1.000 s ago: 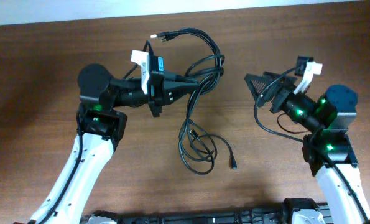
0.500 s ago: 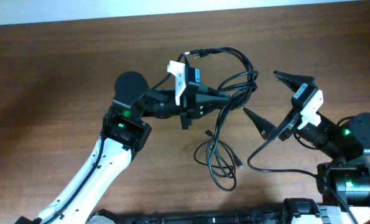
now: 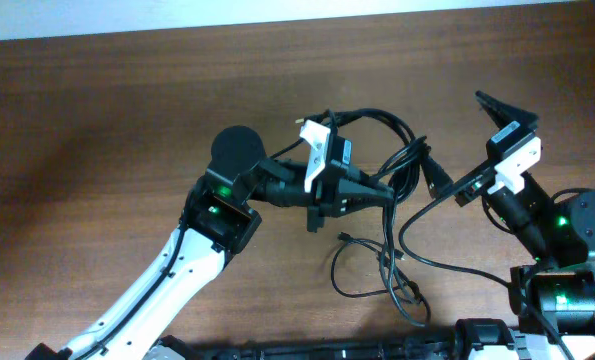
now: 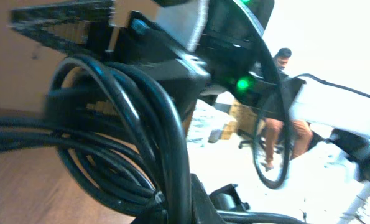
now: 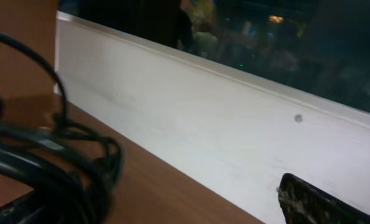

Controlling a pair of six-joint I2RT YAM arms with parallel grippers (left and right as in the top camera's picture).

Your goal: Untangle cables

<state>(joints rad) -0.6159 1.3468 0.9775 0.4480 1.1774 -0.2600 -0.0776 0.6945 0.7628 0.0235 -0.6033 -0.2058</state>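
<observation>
Gripping the cables (image 4: 153, 137) near the middle of the table (image 3: 97, 120), the left gripper (image 3: 385, 193) pinches the bunched loops, and slack trails toward the front edge. The right gripper (image 3: 467, 140) is spread wide just beside the bundle.

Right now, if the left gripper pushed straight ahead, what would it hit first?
The left gripper would likely meet the cables looped just ahead, then the right gripper; depth is unclear.

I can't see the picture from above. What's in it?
The left gripper grips a tangle of black cables over a brown table. The right gripper is open beside it, and loose loops trail away.
</observation>
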